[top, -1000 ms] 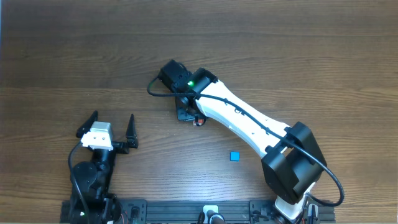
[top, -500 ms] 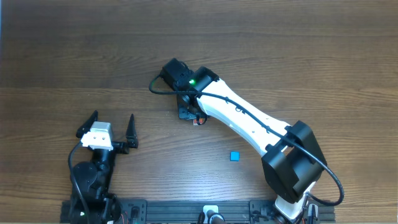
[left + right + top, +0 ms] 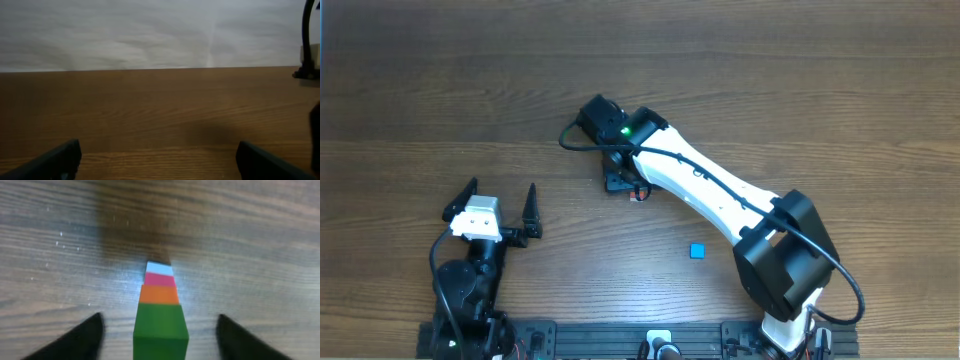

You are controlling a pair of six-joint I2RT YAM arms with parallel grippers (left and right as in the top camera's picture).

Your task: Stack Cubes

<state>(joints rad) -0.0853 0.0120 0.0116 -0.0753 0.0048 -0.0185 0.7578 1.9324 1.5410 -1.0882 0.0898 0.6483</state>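
Right gripper (image 3: pixel 159 321), its fingers spread apart on either side of the green cube (image 3: pixel 160 327) topping the stack (image 3: pixel 160 294) on the wooden table (image 3: pixel 820 80), is best raised straight up, so that nothing is brushed before the loose blue cube (image 3: pixel 697 250) is fetched.

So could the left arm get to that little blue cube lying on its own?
Probably yes. Bare table lies between the left hand and the blue cube, and the hand is open. The right arm passes close beside the cube, which might crowd it.
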